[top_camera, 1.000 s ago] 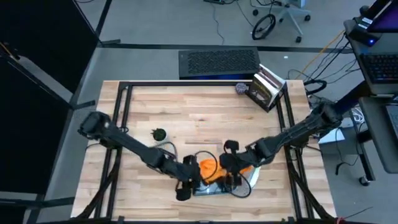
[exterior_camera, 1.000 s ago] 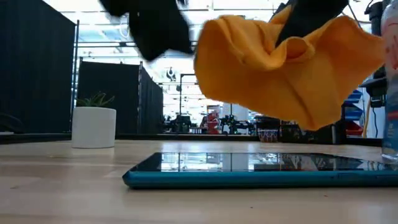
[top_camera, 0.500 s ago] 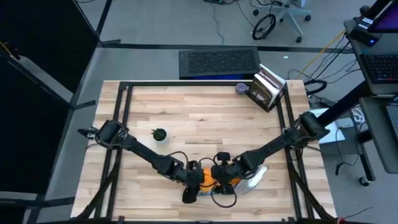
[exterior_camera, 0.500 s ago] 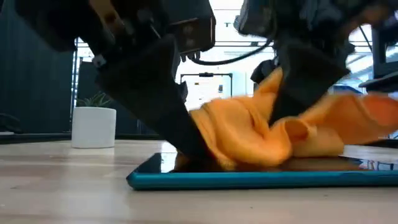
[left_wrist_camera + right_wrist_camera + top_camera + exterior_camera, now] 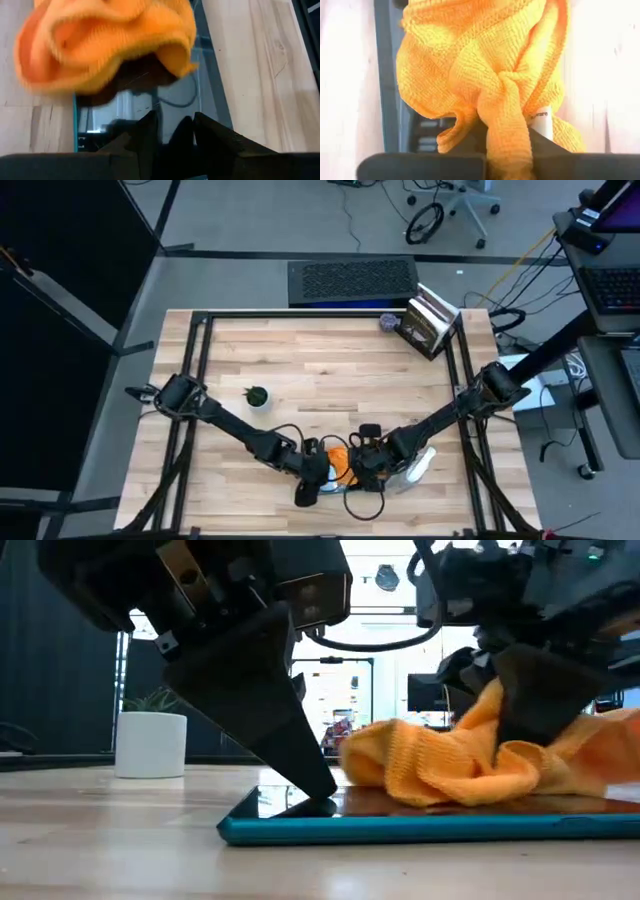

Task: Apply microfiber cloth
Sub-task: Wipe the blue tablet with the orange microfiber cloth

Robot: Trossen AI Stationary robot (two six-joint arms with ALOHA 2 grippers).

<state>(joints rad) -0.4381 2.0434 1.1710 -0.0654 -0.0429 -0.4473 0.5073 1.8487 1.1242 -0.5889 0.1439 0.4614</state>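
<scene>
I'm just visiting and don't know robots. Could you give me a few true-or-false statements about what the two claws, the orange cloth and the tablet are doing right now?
1. The microfiber cloth lies bunched up on the tablet. True.
2. The right claw is shut on the microfiber cloth. True.
3. The left claw holds the cloth too. False: its tip presses the tablet's screen beside the cloth, with nothing between its fingers.
4. The tablet is lifted off the table. False: it lies flat on the wood.
5. A small potted plant stands on the table, away from the tablet. True.
</scene>
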